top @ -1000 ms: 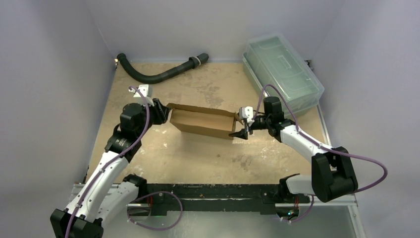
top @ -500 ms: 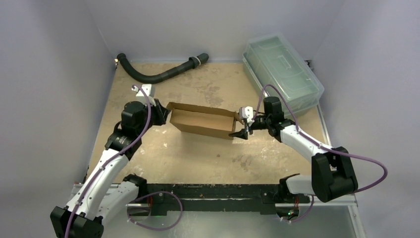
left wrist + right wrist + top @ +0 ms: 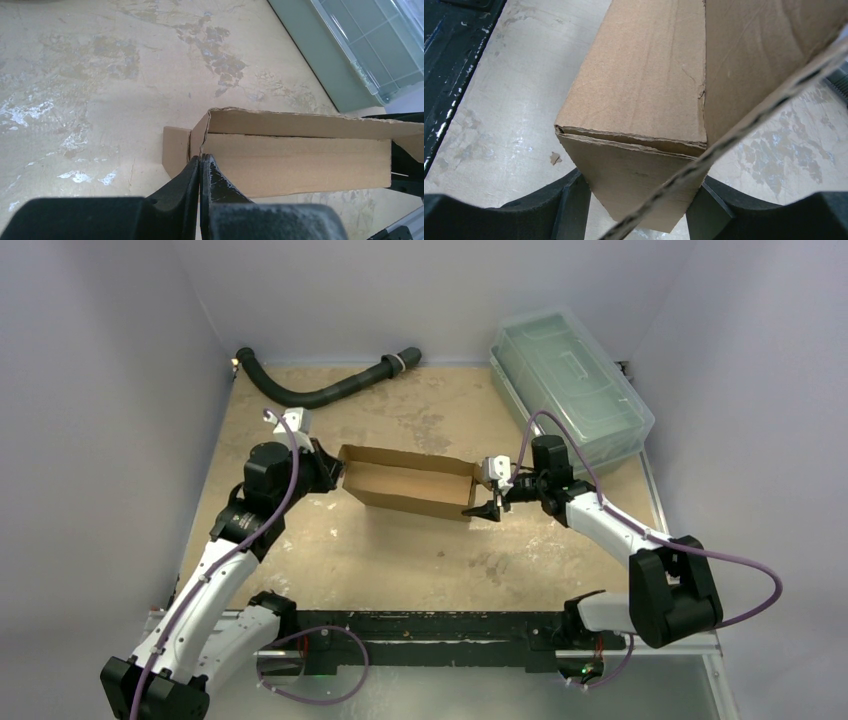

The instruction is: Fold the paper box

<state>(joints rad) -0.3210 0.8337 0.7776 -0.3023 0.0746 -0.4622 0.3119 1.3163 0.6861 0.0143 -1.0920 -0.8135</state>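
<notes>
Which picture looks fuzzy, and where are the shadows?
Right wrist view: the paper box fills the frame, its nearest flap edge fuzzy. Left wrist view: the left gripper looks dark and soft. Top view: even light, only faint shadows.

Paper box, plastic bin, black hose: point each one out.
paper box (image 3: 405, 483): top external view, on its inner floor.
plastic bin (image 3: 570, 375): top external view, middle of the lid.
black hose (image 3: 310, 397): top external view, middle of its curve.
</notes>
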